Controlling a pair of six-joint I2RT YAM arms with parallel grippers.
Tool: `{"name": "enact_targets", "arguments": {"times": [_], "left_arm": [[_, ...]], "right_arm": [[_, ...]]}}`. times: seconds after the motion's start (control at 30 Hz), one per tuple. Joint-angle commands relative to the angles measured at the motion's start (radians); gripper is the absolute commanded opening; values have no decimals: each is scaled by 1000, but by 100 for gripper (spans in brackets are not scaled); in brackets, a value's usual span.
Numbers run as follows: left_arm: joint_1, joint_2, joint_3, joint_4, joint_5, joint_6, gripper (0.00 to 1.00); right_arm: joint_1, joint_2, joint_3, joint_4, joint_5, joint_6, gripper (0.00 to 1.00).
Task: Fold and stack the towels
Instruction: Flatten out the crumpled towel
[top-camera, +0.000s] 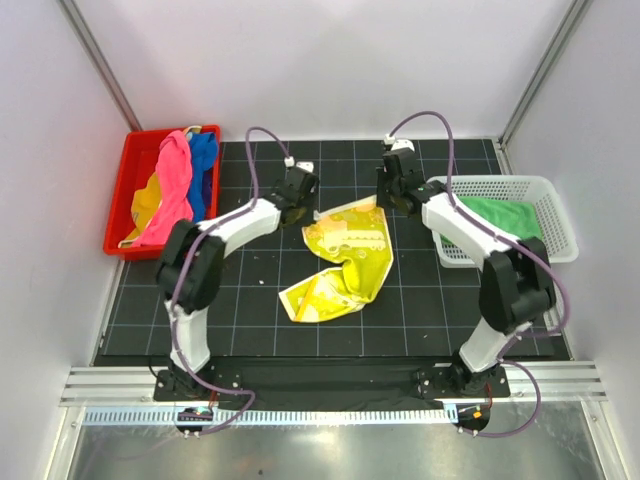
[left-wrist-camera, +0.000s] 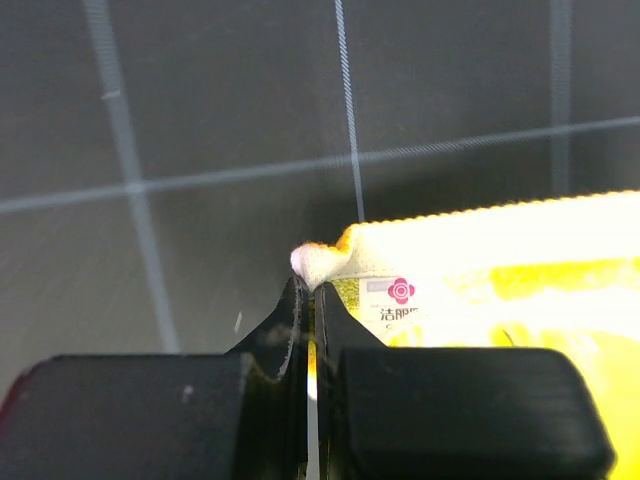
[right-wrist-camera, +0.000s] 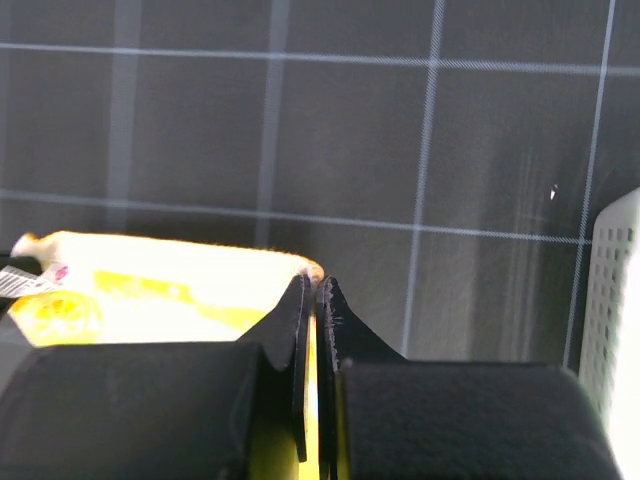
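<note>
Now the yellow towel (top-camera: 345, 262) lies mid-tabletop (top-camera: 250, 320). The left claw (top-camera: 305, 207) is clamped on its 10 o'clock corner and the right claw (top-camera: 388, 202) on its 2 o'clock corner, probably to lift and spread it for folding.

Top view: bright, even, diffuse light from overhead; the pale enclosure walls are uniformly lit. The black gridded surface (top-camera: 420, 310) shows only soft, short shadows beneath the arms. Focus is sharp except at the arms' blurred elbows; the upright frame edges lean outward towards the corners. The grey metal sheet at the near edge (top-camera: 320, 455) carries a dull sheen.

Left wrist view: the crumpled yellow cloth towel (left-wrist-camera: 520, 270) is overexposed, its upper band blown to near white, though the printed label stays legible. The left hand (left-wrist-camera: 310, 290) is dark and soft-focused, detail lost. Grid lines are slightly blurred.

Right wrist view: the towel (right-wrist-camera: 150, 285) is clipped to whitish yellow. The right hand (right-wrist-camera: 314, 283) is underexposed and blurred. The white mesh plastic basket (right-wrist-camera: 615, 300) glares at the right edge.
</note>
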Motion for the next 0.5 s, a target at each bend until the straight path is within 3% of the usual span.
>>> {"name": "enact_targets", "arguments": {"times": [0.0,0.2,0.47], "left_arm": [[-8,-214,-84,18,-58,-34,0],[-72,-539,-216,-4,-104,-27,0],[-173,-920,-232,-123,-91,47,0]], "right_arm": [[46,-184,-5,4,-3,-11,1],[121,-409,-39,-33,-46,-26,1],[171,-649,-22,-73,-153,-25,1]]}}
